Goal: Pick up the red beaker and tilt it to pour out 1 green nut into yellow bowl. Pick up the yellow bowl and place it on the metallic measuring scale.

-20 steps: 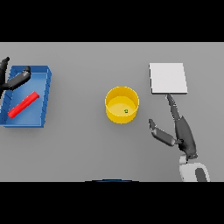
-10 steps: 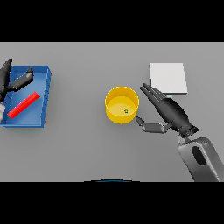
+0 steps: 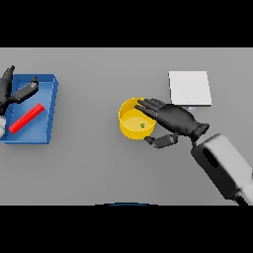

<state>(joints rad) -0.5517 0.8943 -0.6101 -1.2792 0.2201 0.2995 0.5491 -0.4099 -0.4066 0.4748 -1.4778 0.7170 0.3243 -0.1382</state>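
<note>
The yellow bowl (image 3: 131, 121) stands mid-table with one small green nut (image 3: 143, 125) inside. My right hand (image 3: 174, 120) reaches over the bowl's right rim, fingers stretched above it and thumb below its near right side; it is open. The red beaker (image 3: 27, 117) lies on its side in the blue tray (image 3: 47, 113) at the far left. My left hand (image 3: 12, 90) hovers over the tray's far left corner, fingers relaxed, holding nothing. The metallic scale (image 3: 189, 88) is a pale square plate at the back right, bare on top.
The blue tray sits at the table's left edge. My right forearm (image 3: 222, 165) comes in from the lower right. Bare grey tabletop (image 3: 89, 158) lies between tray and bowl.
My right hand has swung left from beside the scale to the bowl's right rim, and now spreads over it. My left hand has barely shifted over the tray.
</note>
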